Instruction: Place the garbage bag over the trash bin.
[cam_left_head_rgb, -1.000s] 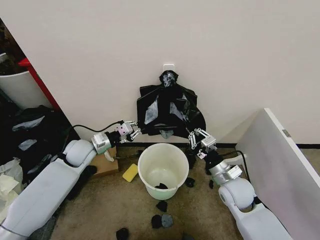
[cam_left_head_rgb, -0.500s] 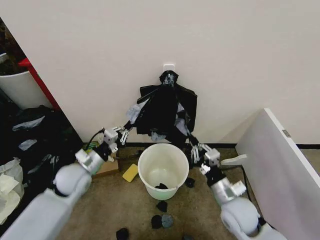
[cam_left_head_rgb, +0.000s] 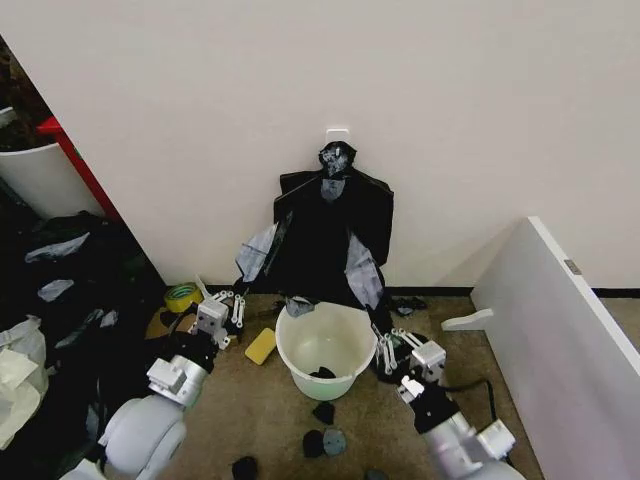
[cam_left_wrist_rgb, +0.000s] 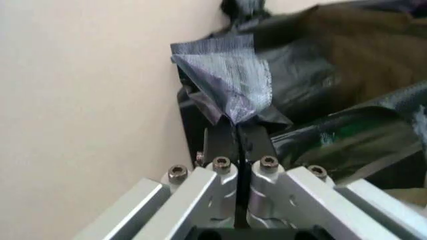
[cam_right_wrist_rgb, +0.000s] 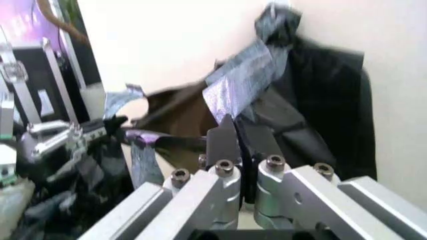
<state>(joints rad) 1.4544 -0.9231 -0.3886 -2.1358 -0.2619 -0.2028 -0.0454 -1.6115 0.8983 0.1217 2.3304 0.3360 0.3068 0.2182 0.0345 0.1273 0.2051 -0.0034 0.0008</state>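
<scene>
Both tools are clamped on the large, thin, crinkly black plastic garbage bag (cam_left_head_rgb: 325, 235), which hangs from a white wall hook (cam_left_head_rgb: 338, 133) against the pale wall and spreads downward toward the floor. Left tool (cam_left_head_rgb: 222, 303) sits low on the robot's left side of the round white plastic trash bin (cam_left_head_rgb: 327, 345), its fingers pressed together on a stretched, greyish corner of the bag (cam_left_wrist_rgb: 230, 82). Right tool (cam_left_head_rgb: 392, 345) sits just beside the bin's rim on the robot's right, its fingers likewise pinched on another pulled corner of the film. The bin stands on the brown floor directly below the hanging bag, with a small black scrap (cam_left_head_rgb: 322, 372) lying inside it. A yellow sponge (cam_left_head_rgb: 260, 346) lies beside the bin.
</scene>
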